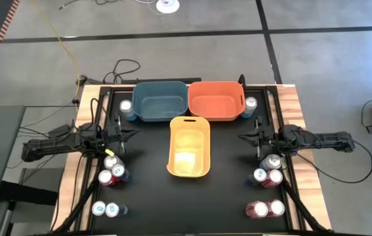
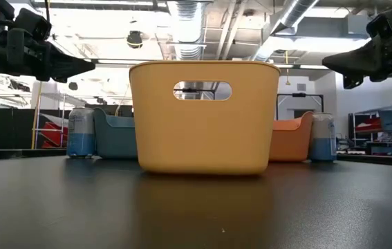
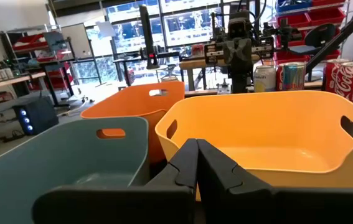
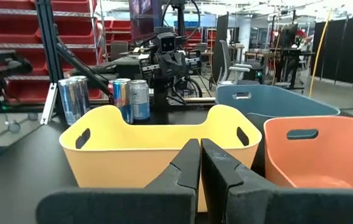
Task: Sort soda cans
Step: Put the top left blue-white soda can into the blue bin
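Three bins (image 1: 189,147), twelve cans (image 1: 113,174)

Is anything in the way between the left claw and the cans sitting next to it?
Nothing visible blocks it. The left claw, shut and empty, hangs above the table. The nearest soda cans stand just toward the front edge on the same side. The yellow bin sits toward the middle, off that path.
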Robot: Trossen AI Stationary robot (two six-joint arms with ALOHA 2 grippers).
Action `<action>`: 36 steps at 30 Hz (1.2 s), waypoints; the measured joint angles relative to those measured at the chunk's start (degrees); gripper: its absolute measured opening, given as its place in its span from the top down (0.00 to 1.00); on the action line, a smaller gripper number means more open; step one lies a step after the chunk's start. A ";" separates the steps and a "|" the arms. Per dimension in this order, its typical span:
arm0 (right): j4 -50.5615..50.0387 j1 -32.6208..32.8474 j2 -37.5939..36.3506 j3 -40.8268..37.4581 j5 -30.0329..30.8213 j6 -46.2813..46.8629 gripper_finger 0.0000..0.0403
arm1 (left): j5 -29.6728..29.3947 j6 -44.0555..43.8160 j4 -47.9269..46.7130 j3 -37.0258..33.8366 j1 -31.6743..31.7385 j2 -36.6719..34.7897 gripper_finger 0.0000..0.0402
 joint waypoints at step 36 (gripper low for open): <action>16.92 -2.45 0.83 0.00 9.29 21.14 0.92 | -5.92 -14.32 -2.42 11.71 0.00 3.15 0.89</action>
